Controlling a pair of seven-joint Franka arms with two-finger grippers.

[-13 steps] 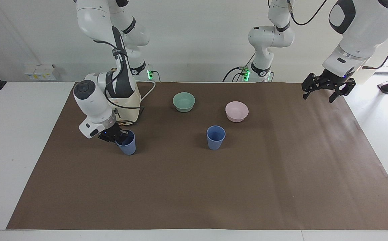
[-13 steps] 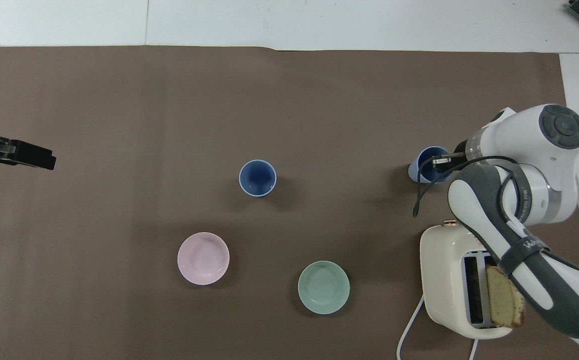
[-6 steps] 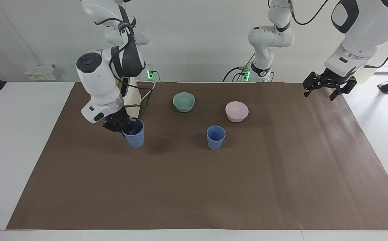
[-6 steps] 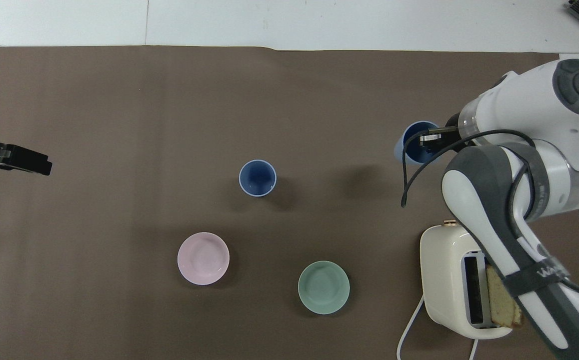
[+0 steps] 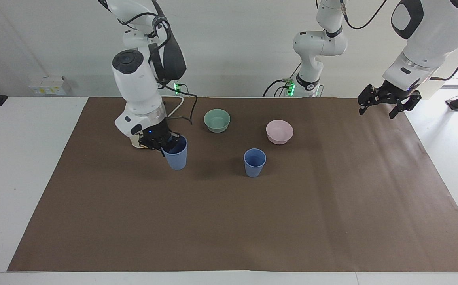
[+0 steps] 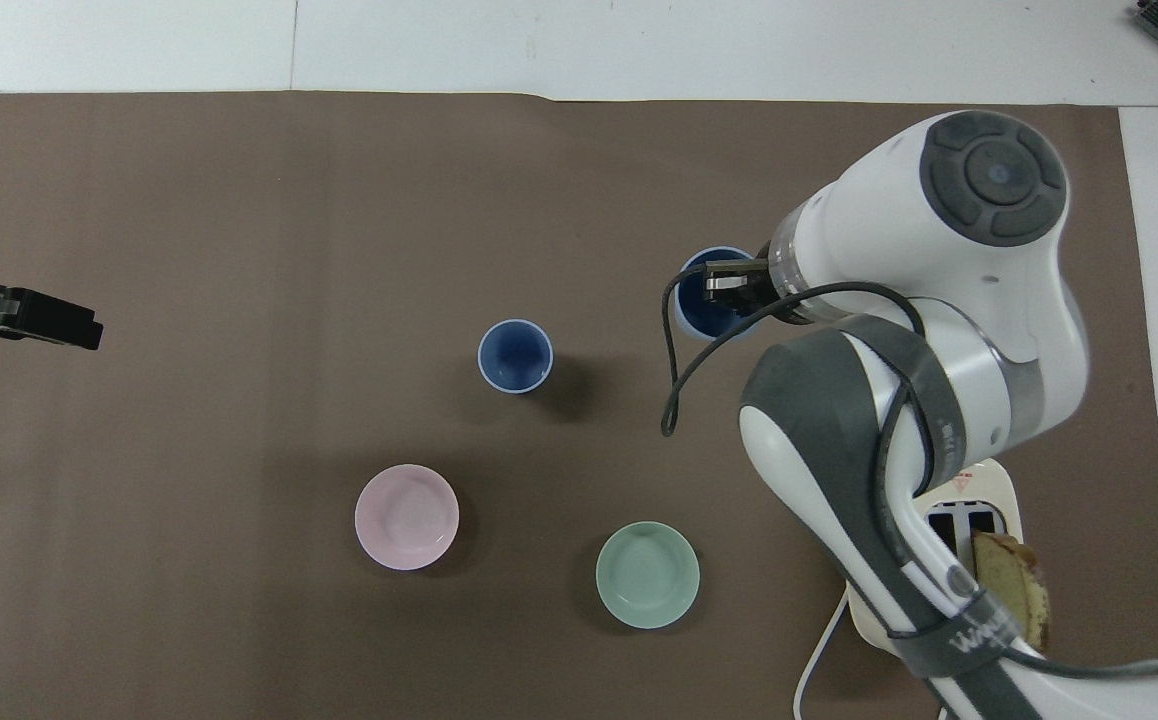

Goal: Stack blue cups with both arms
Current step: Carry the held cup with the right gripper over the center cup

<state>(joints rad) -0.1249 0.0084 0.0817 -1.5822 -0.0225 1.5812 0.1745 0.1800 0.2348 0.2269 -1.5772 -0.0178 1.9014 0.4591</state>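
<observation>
We see the right gripper [image 5: 165, 144] pinching the rim of one blue cup [image 5: 176, 156] above the counter [image 5: 229, 221], the other blue cup [image 5: 254, 162] standing mid-counter near the pink bowl [image 5: 279, 132], while the left gripper [image 5: 387, 103] waits spread open.

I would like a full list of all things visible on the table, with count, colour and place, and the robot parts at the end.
small blue plastic cups: 2, periwinkle blue; one upright on the brown mat mid-table, one raised in the right hand.
mint-green round bowl: 1, nearer the robots than the standing cup.
pink round bowl: 1, beside the green bowl, toward the left arm's end.
cream toaster: 1, with a bread slice, at the right arm's end, mostly hidden.
right hand: shut on the raised cup's rim.
left hand: open, waiting over the mat's edge.
</observation>
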